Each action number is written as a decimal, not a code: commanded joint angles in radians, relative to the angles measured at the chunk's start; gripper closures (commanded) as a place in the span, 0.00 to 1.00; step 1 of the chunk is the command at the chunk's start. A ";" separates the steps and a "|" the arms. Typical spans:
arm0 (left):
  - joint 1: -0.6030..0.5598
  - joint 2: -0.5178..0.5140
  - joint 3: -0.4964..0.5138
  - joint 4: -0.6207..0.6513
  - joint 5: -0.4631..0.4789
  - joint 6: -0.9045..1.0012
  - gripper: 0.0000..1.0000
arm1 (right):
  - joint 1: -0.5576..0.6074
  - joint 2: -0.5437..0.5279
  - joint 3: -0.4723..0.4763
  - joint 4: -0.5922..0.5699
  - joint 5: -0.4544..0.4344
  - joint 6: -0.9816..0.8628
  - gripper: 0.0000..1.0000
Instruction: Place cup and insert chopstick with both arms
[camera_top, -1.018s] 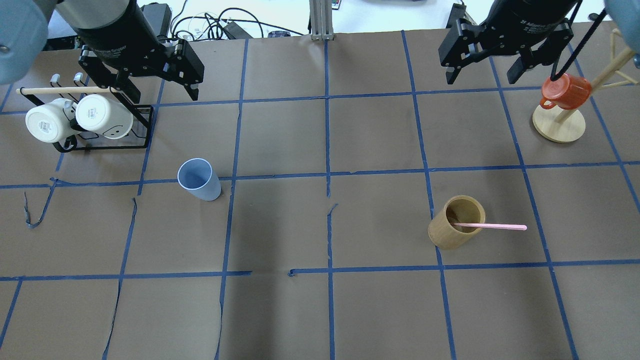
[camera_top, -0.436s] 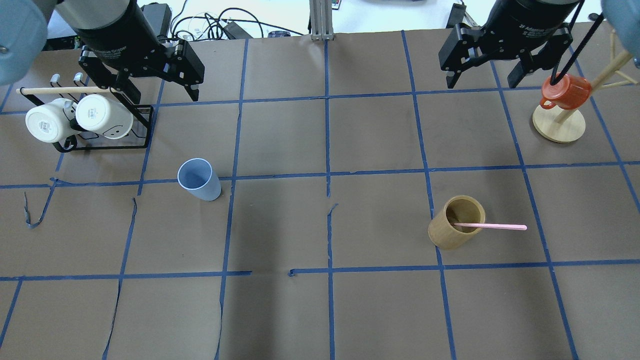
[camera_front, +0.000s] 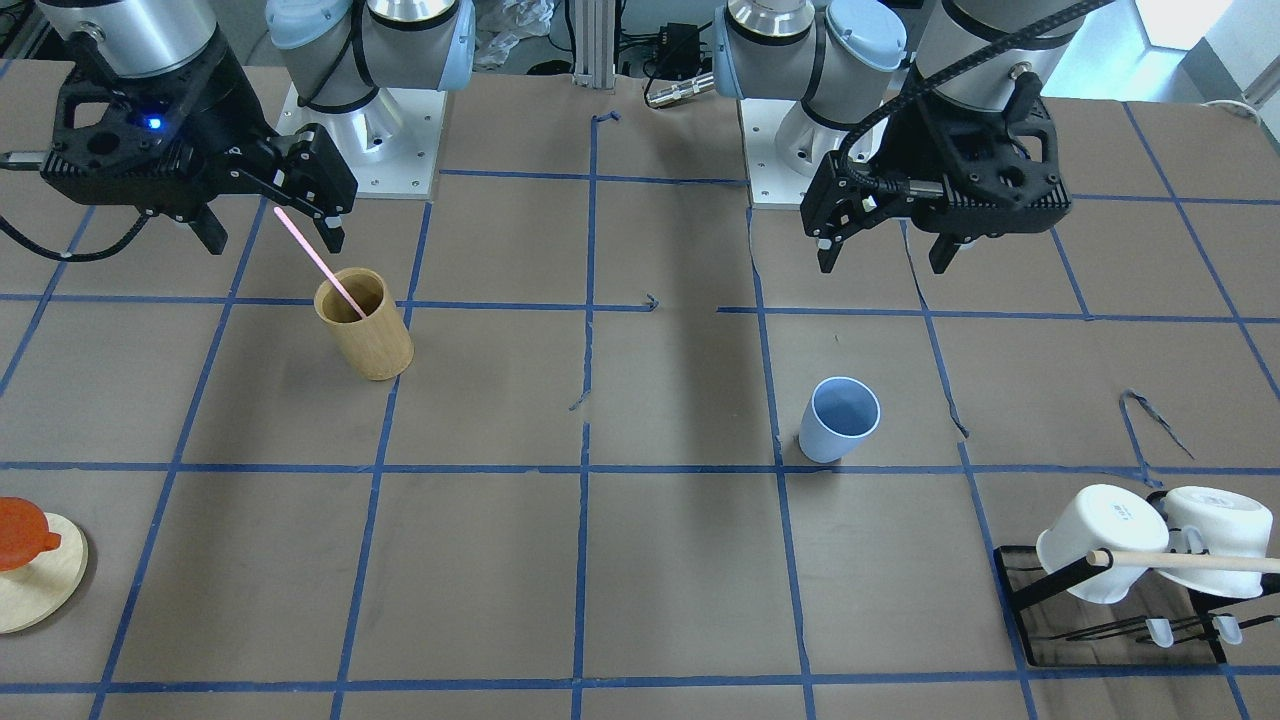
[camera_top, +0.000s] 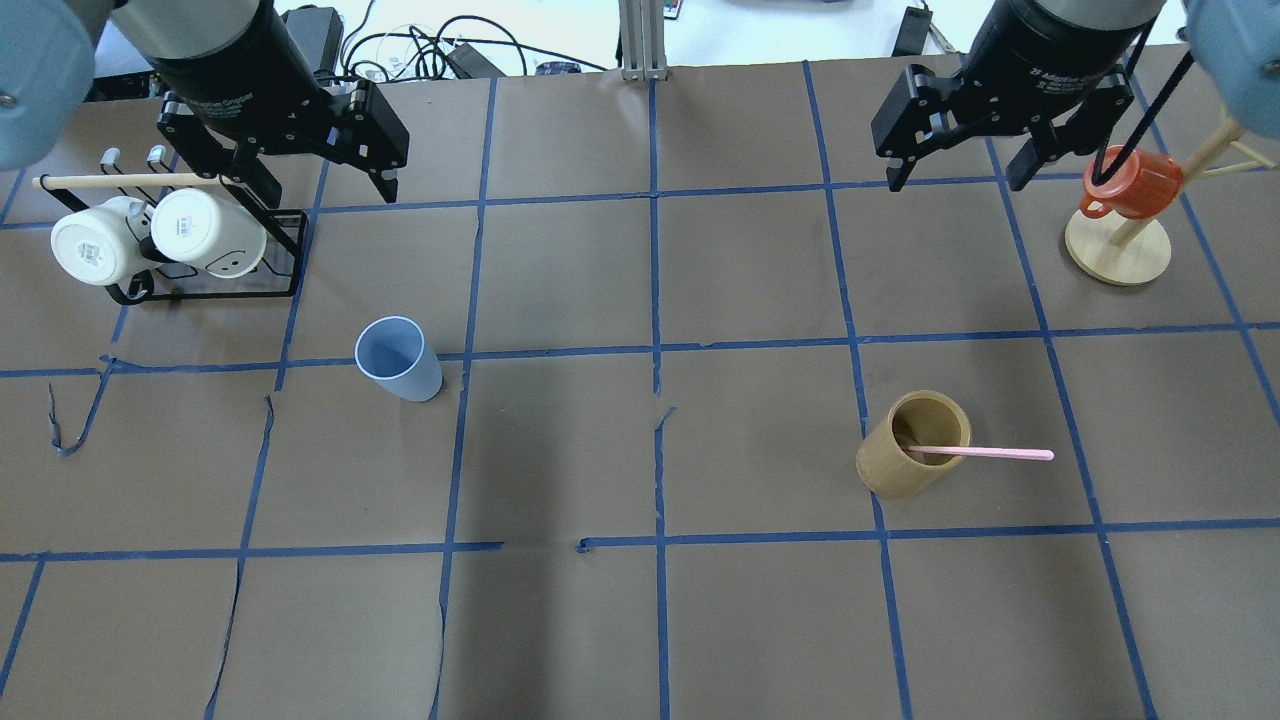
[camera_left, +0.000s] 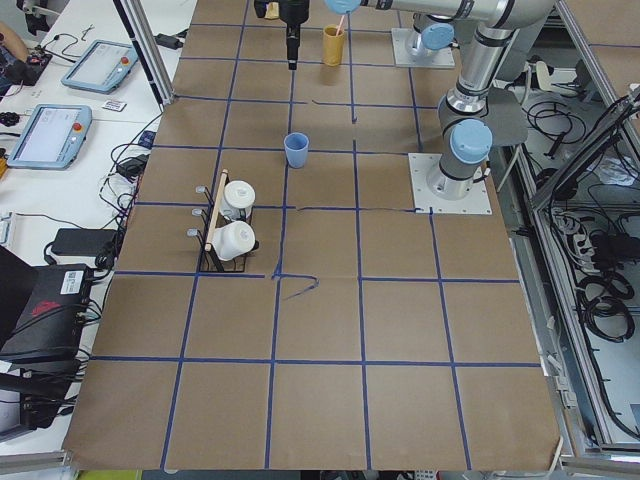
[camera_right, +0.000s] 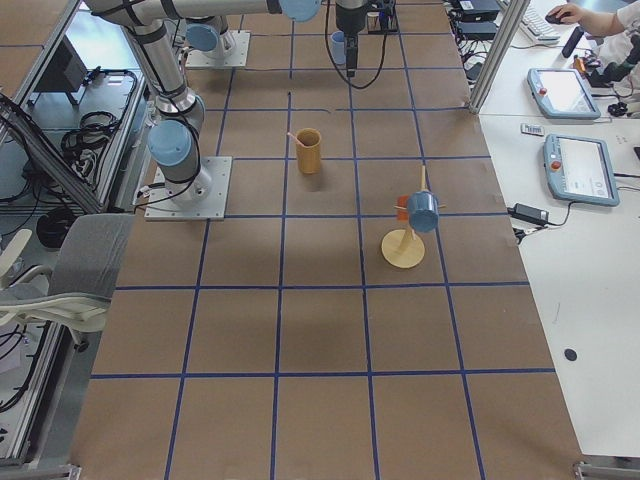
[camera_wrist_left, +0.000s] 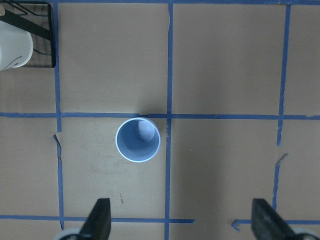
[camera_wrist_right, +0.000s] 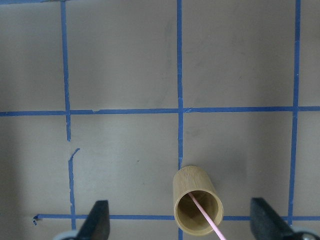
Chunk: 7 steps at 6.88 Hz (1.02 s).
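- Your right gripper (camera_top: 952, 186), at the upper right of the overhead frame, has slid a little toward the frame's bottom over the last second. Its jaws stand wide apart and hold nothing.
- Your left gripper (camera_top: 328, 198), at the upper left, has not moved. It too is spread wide and empty, hanging just beside the mug rack (camera_top: 300, 240).
- The cup (camera_top: 398, 358) stands upright left of centre, where it was, with nothing touching it.
- The chopstick (camera_top: 985, 453) is also unmoved. It leans in the bamboo cup (camera_top: 912, 445) right of centre, low end inside and free end poking toward the frame's right.
- My reading is that only your right arm is under way, probably starting to line up on the chopstick. Neither pick has begun, so the whole task lies ahead.
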<state>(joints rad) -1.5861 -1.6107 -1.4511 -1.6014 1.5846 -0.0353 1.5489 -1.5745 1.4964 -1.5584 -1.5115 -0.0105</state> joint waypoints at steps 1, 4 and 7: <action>0.002 0.000 0.000 0.000 0.000 0.000 0.00 | -0.001 0.001 -0.024 0.000 0.019 0.007 0.00; 0.002 0.000 0.001 0.001 0.000 0.000 0.00 | -0.001 0.002 -0.057 0.009 -0.006 -0.003 0.00; 0.002 0.000 0.000 0.000 0.000 0.000 0.00 | -0.003 0.013 -0.045 0.057 -0.022 -0.275 0.00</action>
<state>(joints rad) -1.5846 -1.6107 -1.4510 -1.6014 1.5846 -0.0353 1.5484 -1.5690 1.4470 -1.5117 -1.5255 -0.1509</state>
